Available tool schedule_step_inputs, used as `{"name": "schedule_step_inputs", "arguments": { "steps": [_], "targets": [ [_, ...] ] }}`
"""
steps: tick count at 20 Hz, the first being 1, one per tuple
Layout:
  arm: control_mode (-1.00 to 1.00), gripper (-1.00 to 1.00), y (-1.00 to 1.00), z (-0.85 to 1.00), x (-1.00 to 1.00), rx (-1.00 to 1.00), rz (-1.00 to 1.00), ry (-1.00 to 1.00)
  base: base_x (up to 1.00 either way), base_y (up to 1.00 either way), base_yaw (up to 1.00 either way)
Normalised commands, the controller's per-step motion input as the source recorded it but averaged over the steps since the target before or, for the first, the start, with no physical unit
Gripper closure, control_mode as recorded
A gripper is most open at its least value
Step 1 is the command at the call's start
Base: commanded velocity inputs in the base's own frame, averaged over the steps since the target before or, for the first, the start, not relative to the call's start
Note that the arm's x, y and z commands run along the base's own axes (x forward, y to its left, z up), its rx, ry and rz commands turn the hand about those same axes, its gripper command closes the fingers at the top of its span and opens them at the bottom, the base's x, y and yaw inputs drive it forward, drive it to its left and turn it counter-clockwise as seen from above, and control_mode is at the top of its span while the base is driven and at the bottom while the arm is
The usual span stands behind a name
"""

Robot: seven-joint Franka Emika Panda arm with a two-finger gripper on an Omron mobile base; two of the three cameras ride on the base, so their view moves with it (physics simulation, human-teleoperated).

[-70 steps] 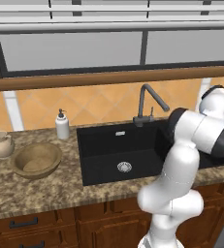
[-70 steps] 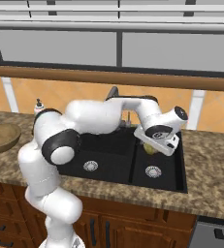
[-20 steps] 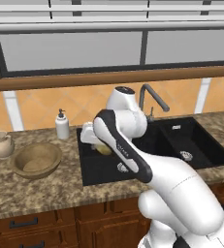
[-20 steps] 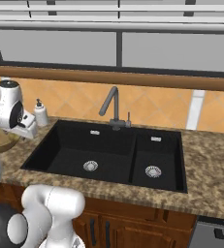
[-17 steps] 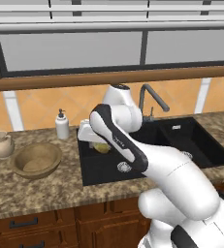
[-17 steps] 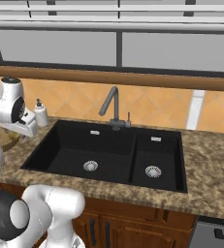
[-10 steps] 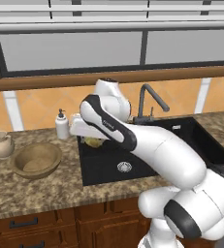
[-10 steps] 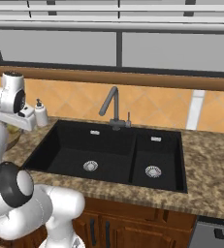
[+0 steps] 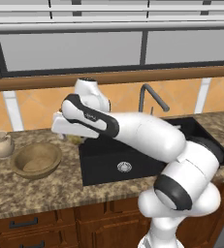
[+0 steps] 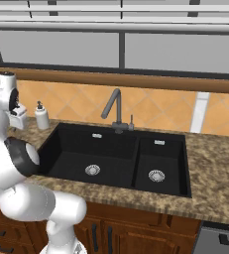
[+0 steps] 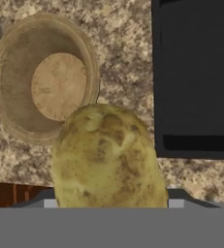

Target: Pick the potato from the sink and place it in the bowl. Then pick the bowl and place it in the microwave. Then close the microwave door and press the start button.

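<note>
Granite counter (image 9: 45,186) is spanned across all views, with the black sink (image 9: 133,160) recessed in it; the double basin and round drains are seen in the right base view (image 10: 111,158). Curved faucet (image 10: 113,111) is mounted behind the basins. The white arm is stretched left over the counter edge between sink and bowl (image 9: 36,160). The bowl is seated upright on the counter, just left of the sink, nothing inside it; in the hand view (image 11: 43,85) it is seen above and left of the potato. Small beige jug (image 9: 0,145) is stood just beside the bowl. Soap dispenser (image 10: 41,117) is stood by the backsplash. The gripper (image 9: 74,139) is clamped on the potato (image 11: 106,160), which is held up off the counter, near the bowl's rim and not over its centre.
</note>
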Motion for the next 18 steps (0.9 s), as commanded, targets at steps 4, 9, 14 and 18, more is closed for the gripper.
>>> {"name": "schedule_step_inputs", "arguments": {
  "steps": [4, 9, 14, 18],
  "targets": [
    [-1.00, 1.00, 0.54, -0.22, 0.31, 0.00, 0.00, 0.05, 0.00, 0.00, 0.00],
    [-1.00, 1.00, 0.77, -0.28, 0.24, -0.02, 0.00, 0.06, 0.00, 0.00, 0.00],
    [-1.00, 1.00, 0.50, -0.21, 0.22, -0.09, -0.05, 0.00, 0.00, 0.00, 0.00],
    [-1.00, 1.00, 0.17, -0.18, 0.42, -0.04, -0.01, 0.04, 0.00, 0.00, 0.00]
  ]
}}
